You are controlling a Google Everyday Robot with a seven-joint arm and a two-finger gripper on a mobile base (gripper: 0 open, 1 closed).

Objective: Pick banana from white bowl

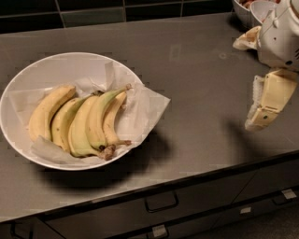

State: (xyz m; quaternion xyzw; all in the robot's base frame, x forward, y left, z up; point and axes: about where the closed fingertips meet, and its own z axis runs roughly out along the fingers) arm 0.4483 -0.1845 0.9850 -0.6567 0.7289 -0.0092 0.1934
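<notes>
The white bowl (29,73) sits on the left of the grey counter, lined with crumpled white paper. Several bananas lie in it side by side. The banana (96,122) is the large curved one with a green-tinged upper part; its long stem points up right and its dark tip lies at the bowl's front. A thinner yellow banana (112,122) lies against its right side, and plumper ones (46,111) lie to its left. My gripper (262,106) hangs above the counter at the far right, well apart from the bowl, with nothing in it.
Smaller white bowls (252,10) with contents stand at the back right corner behind my arm. A dark tiled wall runs along the back. The counter's front edge lies just below the bowl, with drawers and handles (161,202) underneath.
</notes>
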